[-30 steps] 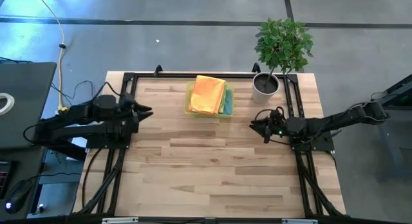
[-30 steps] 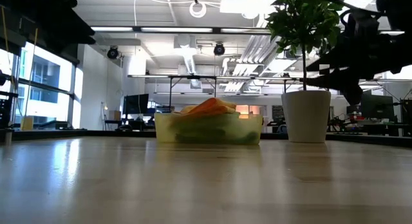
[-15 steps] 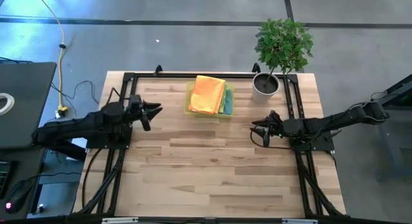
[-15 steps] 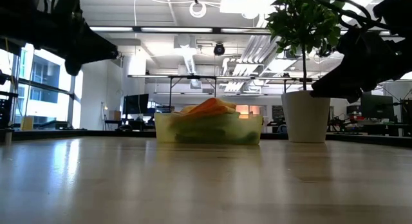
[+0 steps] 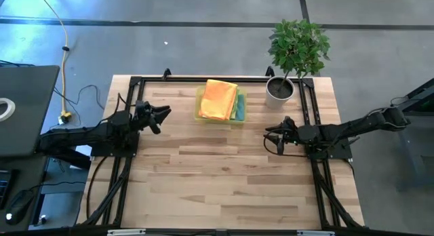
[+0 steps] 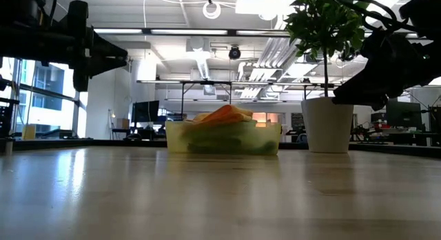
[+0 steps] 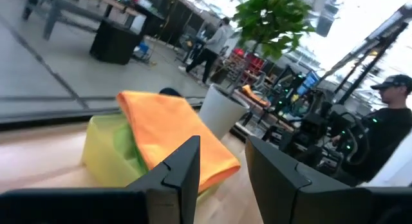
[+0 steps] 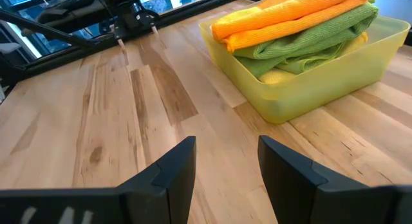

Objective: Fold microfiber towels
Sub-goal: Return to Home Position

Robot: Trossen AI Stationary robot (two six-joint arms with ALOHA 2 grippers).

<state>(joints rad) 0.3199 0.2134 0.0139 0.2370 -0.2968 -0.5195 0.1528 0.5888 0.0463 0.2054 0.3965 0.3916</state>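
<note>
- Nearest, the front stretch of the bench (image 5: 224,188) was seen to carry no towel; none was spread out or half-folded anywhere on it.
- Further in, the left hand (image 5: 161,114) was held above the bench's left side, its fingers apart with nothing between them. The right hand (image 5: 268,136) was held at the right side, likewise parted and empty.
- Beyond them, near the far edge, the microfiber towels (image 5: 218,99) were stacked folded in the yellow tray (image 8: 302,98). Orange was on top, green beneath, and a blue edge showed at one side; all five could not be counted.
- A potted plant (image 5: 279,89) was stood near the tray, at the far right corner.
- The folding was judged finished, with only the parking of the arms left.
</note>
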